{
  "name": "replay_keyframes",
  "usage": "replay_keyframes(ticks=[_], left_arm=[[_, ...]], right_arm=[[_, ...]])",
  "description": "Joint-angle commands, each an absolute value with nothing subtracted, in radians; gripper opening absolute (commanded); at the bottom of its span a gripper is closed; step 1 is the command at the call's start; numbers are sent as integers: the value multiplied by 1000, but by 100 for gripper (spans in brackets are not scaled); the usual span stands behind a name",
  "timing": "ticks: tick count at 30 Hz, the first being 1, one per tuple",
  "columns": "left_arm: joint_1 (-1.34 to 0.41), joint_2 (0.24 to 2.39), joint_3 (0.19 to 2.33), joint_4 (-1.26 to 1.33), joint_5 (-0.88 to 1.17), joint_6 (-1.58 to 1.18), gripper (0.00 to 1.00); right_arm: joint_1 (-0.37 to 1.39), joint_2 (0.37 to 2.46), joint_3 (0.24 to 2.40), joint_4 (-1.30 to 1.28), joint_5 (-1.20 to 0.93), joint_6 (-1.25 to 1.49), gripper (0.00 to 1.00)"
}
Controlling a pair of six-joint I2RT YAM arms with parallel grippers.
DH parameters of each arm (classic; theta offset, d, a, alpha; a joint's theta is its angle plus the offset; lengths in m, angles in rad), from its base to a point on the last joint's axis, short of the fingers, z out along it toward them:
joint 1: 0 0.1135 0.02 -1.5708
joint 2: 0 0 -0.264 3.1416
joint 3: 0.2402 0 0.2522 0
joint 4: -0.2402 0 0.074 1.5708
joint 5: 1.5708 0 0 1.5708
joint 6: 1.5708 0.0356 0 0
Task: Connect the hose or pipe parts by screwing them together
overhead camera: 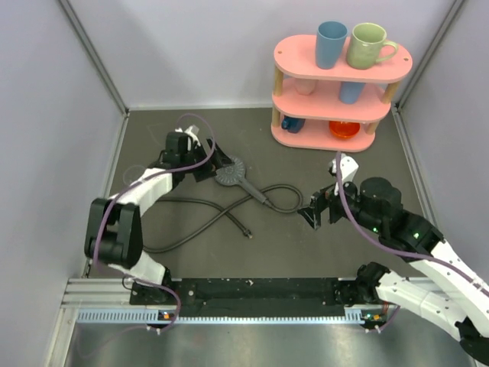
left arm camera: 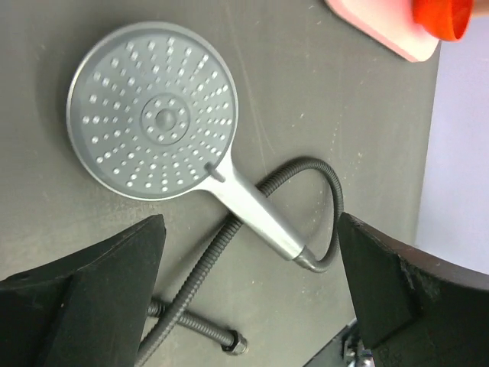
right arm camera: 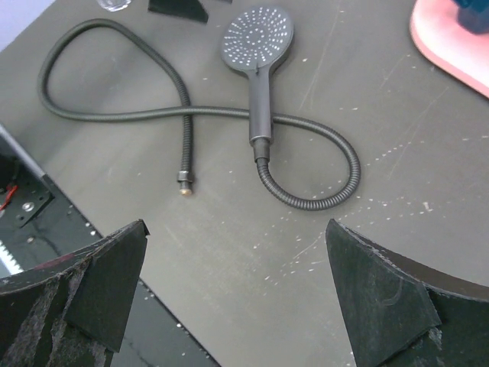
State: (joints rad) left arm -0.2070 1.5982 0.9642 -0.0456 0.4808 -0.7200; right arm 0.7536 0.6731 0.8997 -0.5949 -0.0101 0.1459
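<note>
Top view is lit evenly and brightly by diffuse light; shadows are kept soft. A bright sheen is picked up along the metal rail [overhead camera: 252, 315] at the near edge. The dark table [overhead camera: 306, 252] is rendered matte.

In the left wrist view the shower head [left arm camera: 153, 115] is sharp, with a soft highlight down its handle and a faint shadow at its left rim. Fingers [left arm camera: 92, 306] of the left gripper [left arm camera: 250, 237] are rendered near-black and slightly soft. An orange object [left arm camera: 443, 17] in the corner is oversaturated.

In the right wrist view the hose [right arm camera: 186, 130] and pale table specks are held in focus. Fingers [right arm camera: 382, 306] of the right gripper [right arm camera: 235, 229] are underexposed, with rough surface texture just made out.
</note>
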Motion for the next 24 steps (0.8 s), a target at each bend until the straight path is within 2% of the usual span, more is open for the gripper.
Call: replay_keyframes(ticks=[1,4,8,15,24], left_arm=[[-224,1404,1031,-236,382,-532,99],[-238,1291,1038,-281,403,-480,99],[-274,1116,1017,-278,498,-428,99],[-281,748,844,-134,673,-482,99],[-281,516,669,-8,739,-571,99]], right_arm=[[747,614,956,-612,-132,204,99],[747,569,939,-603,-161,267,99],[747,528,939,-615,-83,320,99],[747,454,922,-617,31,361,99],[747,393,856,-591,9,368,99]])
